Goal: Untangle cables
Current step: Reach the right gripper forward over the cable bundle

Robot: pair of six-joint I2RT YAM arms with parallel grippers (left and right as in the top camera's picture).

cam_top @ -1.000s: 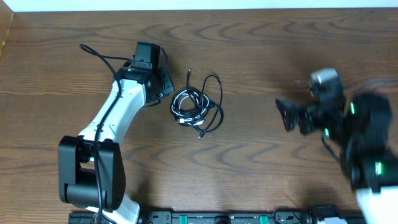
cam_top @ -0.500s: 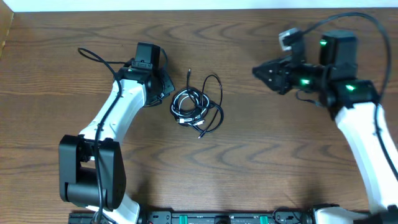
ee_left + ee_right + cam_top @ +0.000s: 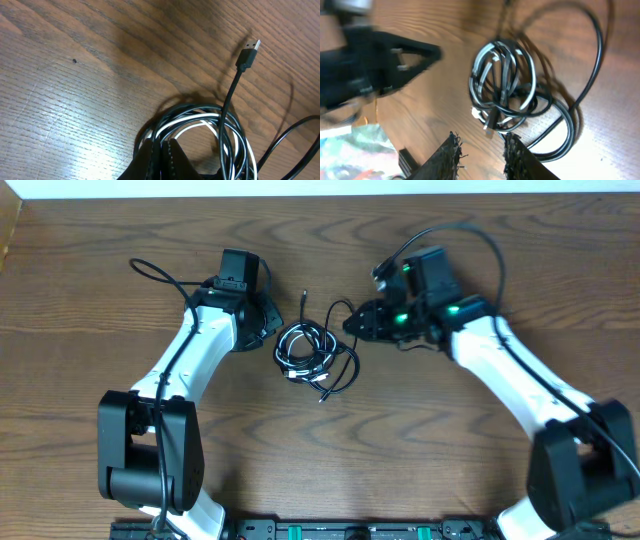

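Swung in from the far right, the right arm (image 3: 505,370) now holds the right gripper (image 3: 356,323) just beside the tangled cables (image 3: 312,350) at mid-table, its fingers slightly apart and empty. The left gripper (image 3: 159,146) has its fingers together at the coil's other edge. I judge untangling not yet begun.

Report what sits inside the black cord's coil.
The white cord loops inside the black cord coil, and bare wooden table shows through the middle. Where black strands cross over it, the white cord's path underneath is covered.
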